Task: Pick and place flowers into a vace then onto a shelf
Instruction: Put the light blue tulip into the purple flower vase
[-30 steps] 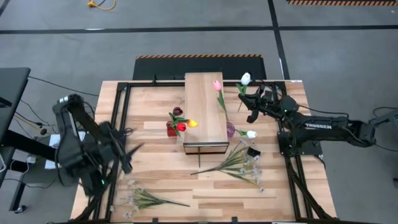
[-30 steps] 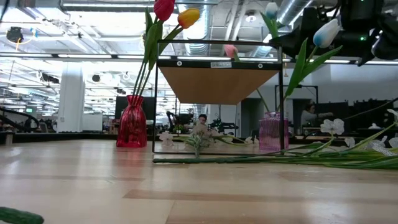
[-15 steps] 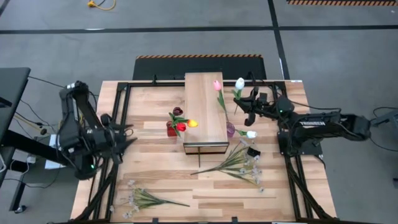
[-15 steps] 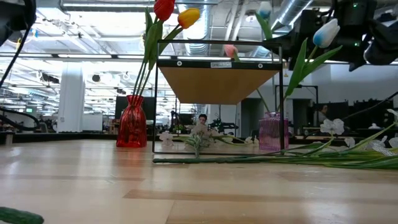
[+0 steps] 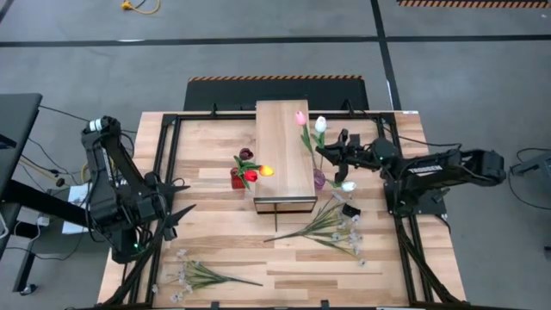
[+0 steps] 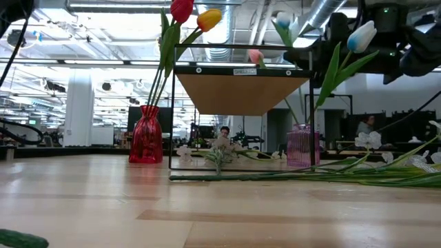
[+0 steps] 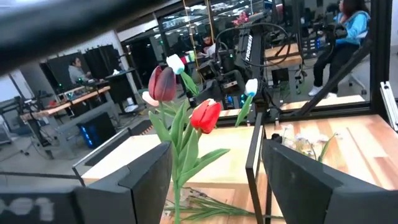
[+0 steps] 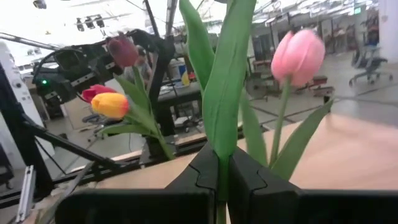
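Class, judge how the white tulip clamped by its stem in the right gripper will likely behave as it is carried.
The white tulip probably feels light; the right gripper pinches only its thin stem. The head sits far from the grip, so it may sway or droop.

The white tulip's green stem (image 8: 225,93) runs past the top edge of the right wrist view, hiding its bloom there. In the low view, the long light-wood shelf (image 6: 238,93) shows only its underside. The translucent purple vase (image 5: 319,179) is mostly in view beside the shelf edge from above.
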`<state>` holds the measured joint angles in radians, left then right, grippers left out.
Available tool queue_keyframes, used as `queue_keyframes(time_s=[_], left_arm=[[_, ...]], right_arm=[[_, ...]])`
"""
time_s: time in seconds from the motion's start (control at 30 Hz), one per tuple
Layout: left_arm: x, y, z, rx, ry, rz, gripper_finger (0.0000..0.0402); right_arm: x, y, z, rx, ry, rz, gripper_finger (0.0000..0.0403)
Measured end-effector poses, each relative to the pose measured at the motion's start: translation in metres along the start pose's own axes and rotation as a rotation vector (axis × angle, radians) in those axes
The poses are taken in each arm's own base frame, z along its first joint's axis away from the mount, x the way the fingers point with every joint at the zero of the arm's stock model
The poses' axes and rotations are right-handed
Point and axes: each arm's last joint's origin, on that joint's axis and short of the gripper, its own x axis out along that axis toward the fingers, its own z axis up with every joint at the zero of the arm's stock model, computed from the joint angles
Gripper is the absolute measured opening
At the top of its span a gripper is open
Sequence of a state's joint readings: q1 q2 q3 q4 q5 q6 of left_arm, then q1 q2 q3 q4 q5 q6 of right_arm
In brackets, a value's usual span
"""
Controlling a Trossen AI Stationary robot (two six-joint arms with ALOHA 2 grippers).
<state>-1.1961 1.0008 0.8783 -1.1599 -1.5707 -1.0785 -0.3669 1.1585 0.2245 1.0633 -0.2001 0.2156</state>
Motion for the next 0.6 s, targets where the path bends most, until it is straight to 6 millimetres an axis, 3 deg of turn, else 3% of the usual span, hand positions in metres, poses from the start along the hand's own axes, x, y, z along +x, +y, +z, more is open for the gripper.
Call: queue_keyframes(time_s=[0.6], left_arm=[[0.000, 0.000, 0.000, 0.002, 0.000, 0.000, 0.0238]], right_arm=[[0.008, 0.018, -0.018, -0.021, 0.050, -0.103, 0.0003]])
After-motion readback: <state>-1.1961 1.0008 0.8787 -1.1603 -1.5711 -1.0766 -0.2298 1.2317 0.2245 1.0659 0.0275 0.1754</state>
